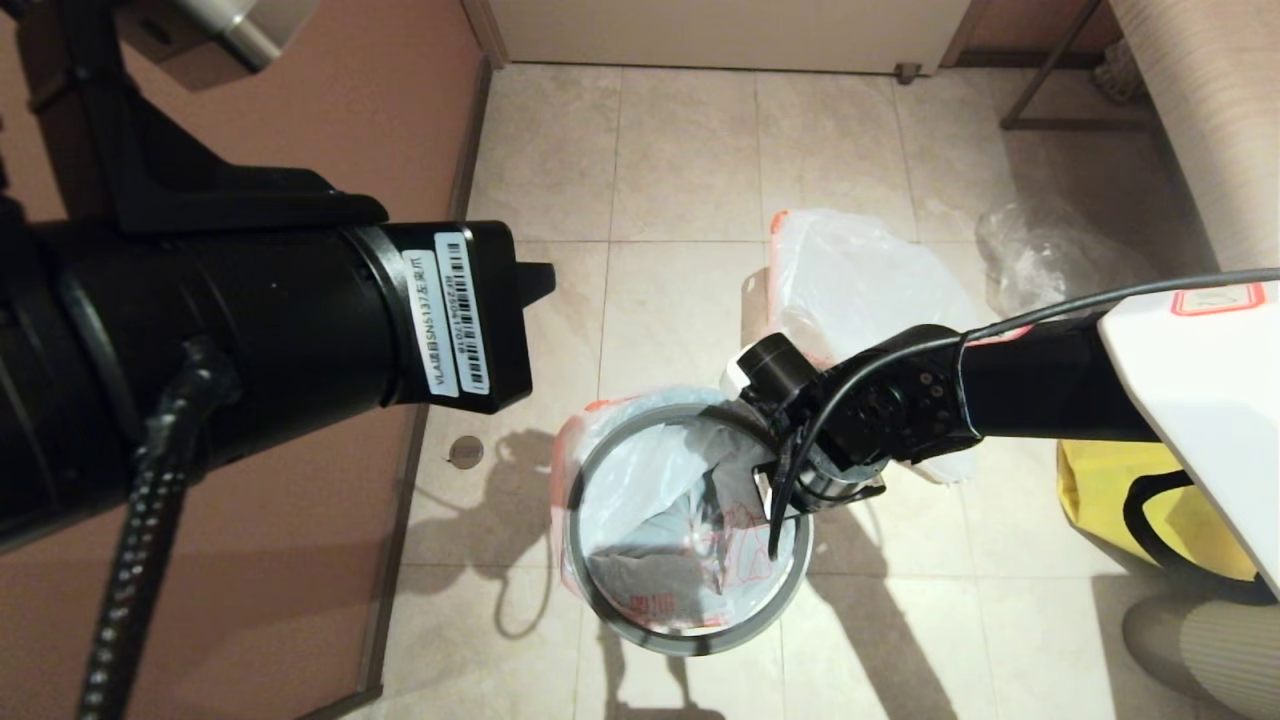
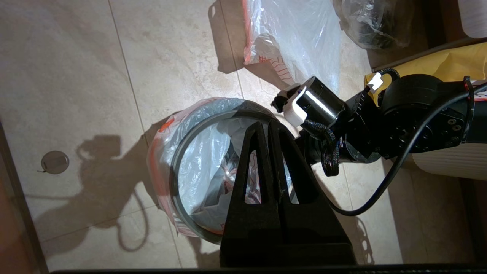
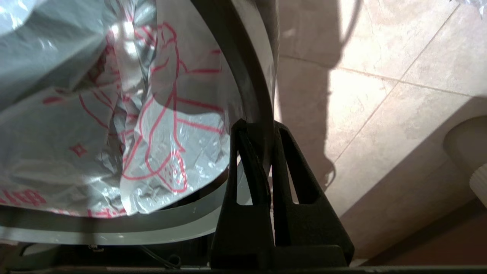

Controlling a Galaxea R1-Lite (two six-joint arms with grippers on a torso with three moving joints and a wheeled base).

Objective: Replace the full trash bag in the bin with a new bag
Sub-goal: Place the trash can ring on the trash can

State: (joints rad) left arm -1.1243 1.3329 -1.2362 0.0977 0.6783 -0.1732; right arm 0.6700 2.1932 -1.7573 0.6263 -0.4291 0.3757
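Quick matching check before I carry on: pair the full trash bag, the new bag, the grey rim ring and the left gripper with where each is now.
Things:
1. full trash bag
2. new bag
3. grey rim ring
4. left gripper

Places or states:
A. lining the bin, edge folded outside
B. shut, high above the bin
C. on the floor beyond the bin
D. on the bin's top, pinched by the right gripper

Pairs: 1-C, 2-A, 3-D, 4-B

Head view looks steeply down on the bin; the left wrist shares it, the right wrist hugs its rim.
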